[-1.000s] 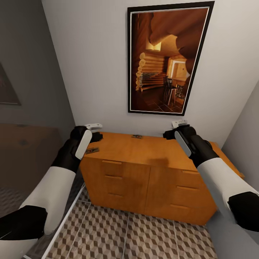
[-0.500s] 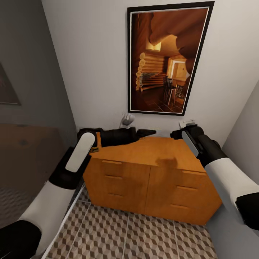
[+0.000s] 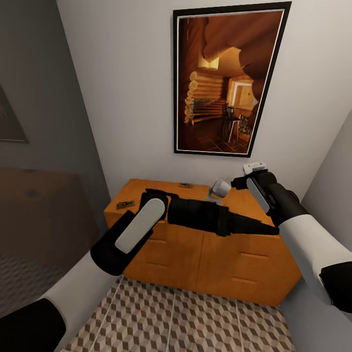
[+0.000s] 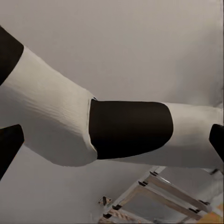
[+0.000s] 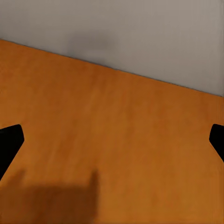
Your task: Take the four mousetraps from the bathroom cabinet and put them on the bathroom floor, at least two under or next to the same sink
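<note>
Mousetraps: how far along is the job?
Nothing placed yet. Two mousetraps sit on the cabinet top: one at its left edge, one by the wall. The left arm stretches across the top; the right gripper hovers open, empty. All floor placement remains.

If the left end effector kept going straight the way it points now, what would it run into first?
Most likely the right arm. The left wrist view looks along the left end effector and that forearm crosses it just ahead, between the fingertips. In the head view the tips already reach the arm, over the cabinet. Depth is unclear.
</note>
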